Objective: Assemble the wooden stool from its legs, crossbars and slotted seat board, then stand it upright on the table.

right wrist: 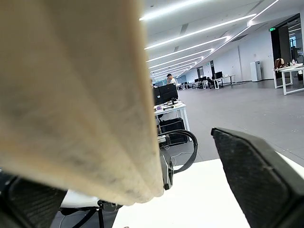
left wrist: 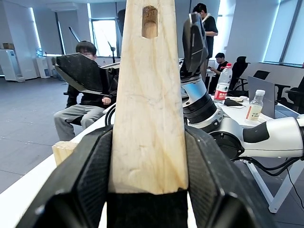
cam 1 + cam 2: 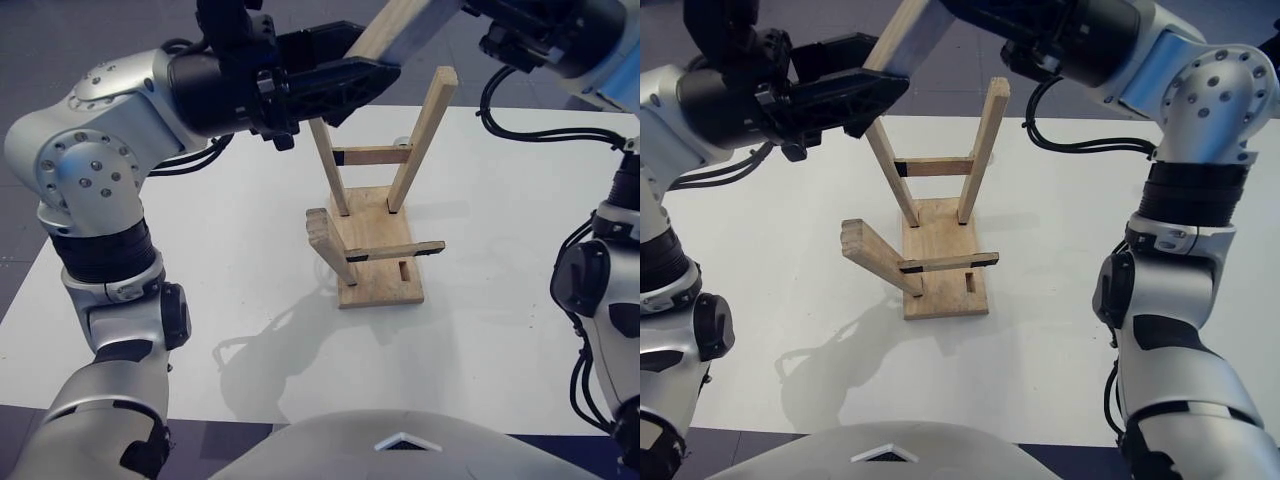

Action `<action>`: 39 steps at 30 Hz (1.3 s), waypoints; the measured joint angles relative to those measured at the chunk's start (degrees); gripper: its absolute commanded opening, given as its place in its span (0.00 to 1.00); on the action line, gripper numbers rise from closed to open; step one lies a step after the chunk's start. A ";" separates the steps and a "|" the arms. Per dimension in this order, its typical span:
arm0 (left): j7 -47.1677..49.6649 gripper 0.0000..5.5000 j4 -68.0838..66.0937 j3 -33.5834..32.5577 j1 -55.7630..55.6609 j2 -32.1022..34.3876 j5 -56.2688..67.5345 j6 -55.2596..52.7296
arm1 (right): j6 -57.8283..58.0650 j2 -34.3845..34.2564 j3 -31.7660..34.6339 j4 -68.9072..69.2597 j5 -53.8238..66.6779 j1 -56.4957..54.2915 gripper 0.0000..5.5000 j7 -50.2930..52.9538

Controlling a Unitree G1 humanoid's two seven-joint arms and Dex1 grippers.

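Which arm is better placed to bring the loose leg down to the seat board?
Right. The left tool clamps the leg on both sides at the end nearer the seat board; the right arm is closing on the leg's far end to take it over.

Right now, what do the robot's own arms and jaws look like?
The left arm and right arm are silver-grey rounded shells with bolt-studded joints, black ribbed bands and loose black cables. The jaws are matte black, broad, tapering plates.
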State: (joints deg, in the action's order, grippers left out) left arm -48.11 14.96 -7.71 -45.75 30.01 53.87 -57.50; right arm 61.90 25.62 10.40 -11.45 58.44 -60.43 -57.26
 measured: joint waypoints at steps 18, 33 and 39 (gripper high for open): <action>1.35 0.38 -1.16 0.24 3.91 -0.32 4.38 -0.76 | 2.98 -0.21 0.03 -0.06 1.28 0.00 0.39 -0.47; -0.73 0.72 -3.51 -0.42 3.59 0.99 6.01 0.08 | 1.86 2.25 -0.07 -2.68 -0.21 -0.19 0.38 -6.89; 1.50 0.86 -2.23 -7.15 3.35 7.00 5.29 1.90 | -2.29 6.49 -1.29 -6.70 -6.66 -0.65 0.38 -9.35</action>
State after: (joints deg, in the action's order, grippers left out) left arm -46.61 12.73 -14.86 -42.40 37.01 59.16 -55.61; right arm 59.61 32.11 9.10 -18.14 51.79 -61.08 -66.62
